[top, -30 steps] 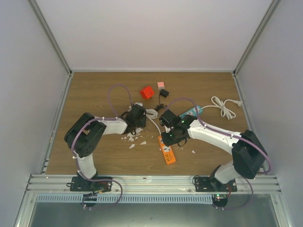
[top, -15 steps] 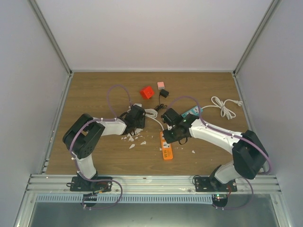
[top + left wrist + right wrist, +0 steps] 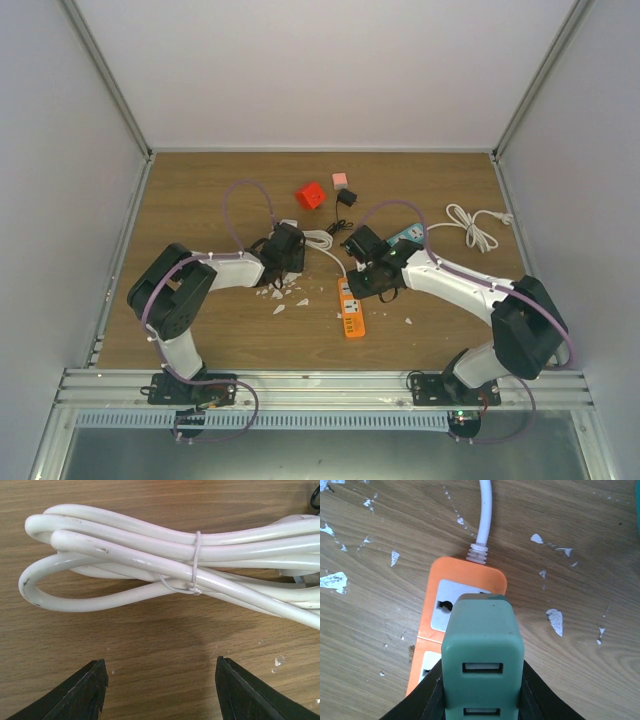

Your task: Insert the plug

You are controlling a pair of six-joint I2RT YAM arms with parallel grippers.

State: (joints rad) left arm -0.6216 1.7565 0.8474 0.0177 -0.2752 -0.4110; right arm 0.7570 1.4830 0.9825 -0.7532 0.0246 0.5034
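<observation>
Power strip (image 3: 485,578) straighter now (green plug (image 3: 482,645) above)

The USB charger plug (image 3: 482,640) was a matte sea-green, while the power strip (image 3: 465,577) was bright orange with pale grey socket faces and a white lead (image 3: 486,510). The tabletop (image 3: 150,645) showed brown wood grain flecked with white chips, and the cable bundle (image 3: 150,562) was glossy white with a white tie. One block (image 3: 310,194) was red and a smaller cube (image 3: 340,180) was pink.
</observation>
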